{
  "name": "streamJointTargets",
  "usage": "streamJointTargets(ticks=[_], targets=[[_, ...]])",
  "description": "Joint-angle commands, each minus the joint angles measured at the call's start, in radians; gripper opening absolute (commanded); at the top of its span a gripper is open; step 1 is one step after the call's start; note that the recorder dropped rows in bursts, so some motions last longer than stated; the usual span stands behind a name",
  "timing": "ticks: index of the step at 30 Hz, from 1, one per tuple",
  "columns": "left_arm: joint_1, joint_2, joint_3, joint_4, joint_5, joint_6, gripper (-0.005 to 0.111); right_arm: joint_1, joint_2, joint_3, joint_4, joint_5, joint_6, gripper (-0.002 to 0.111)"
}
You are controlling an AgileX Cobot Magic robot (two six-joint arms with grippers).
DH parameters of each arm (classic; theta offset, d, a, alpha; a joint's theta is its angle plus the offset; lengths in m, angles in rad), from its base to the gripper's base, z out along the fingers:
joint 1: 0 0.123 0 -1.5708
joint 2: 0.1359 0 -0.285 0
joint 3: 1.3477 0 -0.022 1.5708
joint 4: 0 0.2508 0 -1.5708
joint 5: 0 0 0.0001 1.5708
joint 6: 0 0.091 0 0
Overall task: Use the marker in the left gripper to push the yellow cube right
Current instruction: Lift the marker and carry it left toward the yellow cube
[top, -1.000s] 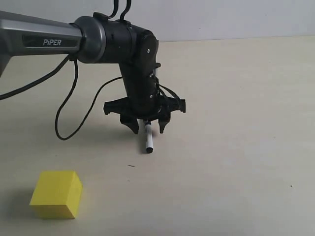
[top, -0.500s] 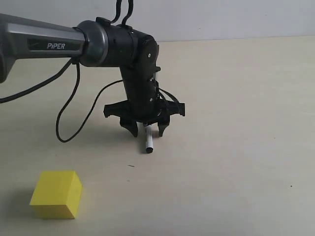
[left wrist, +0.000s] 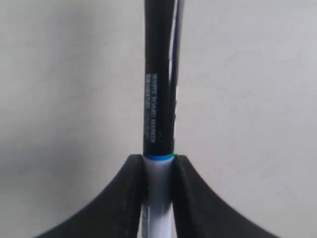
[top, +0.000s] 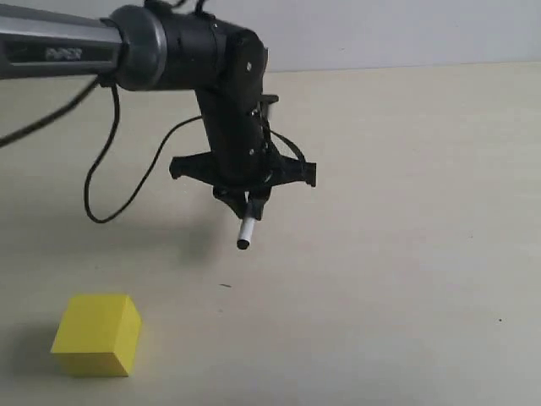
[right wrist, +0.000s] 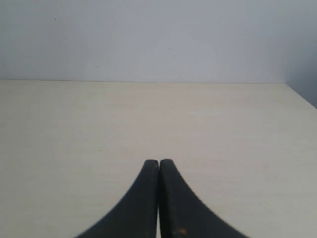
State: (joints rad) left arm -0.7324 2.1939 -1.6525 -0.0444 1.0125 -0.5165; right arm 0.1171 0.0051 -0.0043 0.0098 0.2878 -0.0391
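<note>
the left hand is clamped on the marker, its two finger plates pressed against the barrel from either side. in the exterior view the hand points down from a black wrist, and the marker sticks out below the fingers, tilted a little so that its small dark end leans toward the left of the view. that end seems to hang just above the counter rather than touch it, though the gap is hard to judge. in the left wrist view a white stretch of the barrel sits between the pads, a thin blue-green ring marks the join, and a long dark stretch with small pale print runs out past the fingertips. the yellow cube rests on the counter near the lower left corner of the exterior view, well apart from the marker and the hand, which are higher up and nearer the middle of that view. the cube stands flat on one face, with its top and two sides showing. a grey tube with blurred lettering leads in from the left to the black wrist, and a black cable droops in a loop beneath it. the right hand shows only in its own wrist view, its two dark fingers pressed together with nothing between them, over bare counter with a pale wall behind.
</note>
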Motion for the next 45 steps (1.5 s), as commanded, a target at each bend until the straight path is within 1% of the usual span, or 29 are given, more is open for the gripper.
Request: streamJointTargets(ticks=[1,2,3,4,5,6,8,9,10,13,15,20,23,25,28,30,32,34,35,36,37,38,39,41,43,45], targets=[[-0.007,-0.169,0.009,0.067,0.151,0.094,0.0,-0.006,-0.005,0.004,0.001,-0.004,-0.001,0.0],[-0.019,-0.21,0.029,0.089,0.174,0.109,0.0,-0.006,-0.005,0.004,0.001,-0.004,-0.001,0.0],[-0.039,-0.284,0.088,0.137,0.186,0.116,0.0,-0.006,-0.005,0.004,0.001,-0.004,-0.001,0.0],[-0.044,-0.318,0.118,0.145,0.186,0.116,0.0,-0.006,-0.005,0.004,0.001,-0.004,-0.001,0.0],[-0.049,-0.395,0.193,0.163,0.186,0.125,0.0,-0.006,-0.005,0.004,0.001,-0.004,-0.001,0.0],[-0.049,-0.441,0.238,0.165,0.184,0.14,0.0,-0.006,-0.005,0.004,0.001,-0.004,-0.001,0.0],[-0.035,-0.55,0.328,0.165,0.184,0.17,0.0,-0.006,-0.005,0.004,0.001,-0.004,-0.001,0.0],[-0.014,-0.636,0.405,0.165,0.192,0.19,0.0,-0.006,-0.005,0.004,0.001,-0.004,-0.001,0.0],[-0.002,-0.692,0.436,0.165,0.203,0.203,0.0,-0.006,-0.005,0.004,0.001,-0.004,-0.001,0.0],[0.067,-0.851,0.537,0.165,0.209,0.242,0.0,-0.006,-0.005,0.004,0.001,-0.004,-0.001,0.0],[0.136,-0.963,0.587,0.158,0.209,0.286,0.0,-0.006,-0.005,0.004,0.001,-0.004,-0.001,0.0],[0.314,-1.183,0.673,0.155,0.209,0.483,0.0,-0.006,-0.005,0.004,0.001,-0.004,-0.001,0.0],[0.393,-1.268,0.726,0.155,0.209,0.596,0.0,-0.006,-0.005,0.004,0.001,-0.004,-0.001,0.0],[0.425,-1.296,0.763,0.155,0.209,0.669,0.0,-0.006,-0.005,0.004,0.001,-0.004,-0.001,0.0],[0.445,-1.3,0.824,0.163,0.209,0.762,0.0,-0.006,-0.005,0.004,0.001,-0.004,-0.001,0.0],[0.445,-1.289,0.869,0.196,0.209,0.92,0.0,-0.006,-0.005,0.004,0.001,-0.004,-0.001,0.0],[0.445,-1.263,0.91,0.261,0.209,1.106,0.0,-0.006,-0.005,0.004,0.001,-0.004,-0.001,0.0],[0.445,-1.238,0.948,0.315,0.206,1.196,0.0,-0.006,-0.005,0.004,0.001,-0.004,-0.001,0.0],[0.445,-1.22,0.997,0.353,0.144,1.241,0.0,-0.006,-0.005,0.004,0.001,-0.004,-0.001,0.0],[0.445,-1.211,1.022,0.36,0.094,1.266,0.0,-0.006,-0.005,0.004,0.001,-0.004,-0.001,0.0],[0.445,-1.191,1.066,0.36,-0.033,1.313,0.0,-0.006,-0.005,0.004,0.001,-0.004,-0.001,0.0],[0.445,-1.18,1.09,0.356,-0.1,1.336,0.0,-0.006,-0.005,0.004,0.001,-0.004,-0.001,0.0],[0.445,-1.156,1.129,0.354,-0.218,1.374,0.0,-0.006,-0.005,0.004,0.001,-0.004,-0.001,0.0],[0.445,-1.114,1.172,0.351,-0.341,1.379,0.0,-0.006,-0.005,0.004,0.001,-0.004,-0.001,0.0],[0.445,-1.063,1.191,0.351,-0.351,1.387,0.0,-0.006,-0.005,0.004,0.001,-0.004,-0.001,0.0],[0.445,-1.01,1.192,0.349,-0.309,1.392,0.0,-0.006,-0.005,0.004,0.001,-0.007,-0.001,0.0]])
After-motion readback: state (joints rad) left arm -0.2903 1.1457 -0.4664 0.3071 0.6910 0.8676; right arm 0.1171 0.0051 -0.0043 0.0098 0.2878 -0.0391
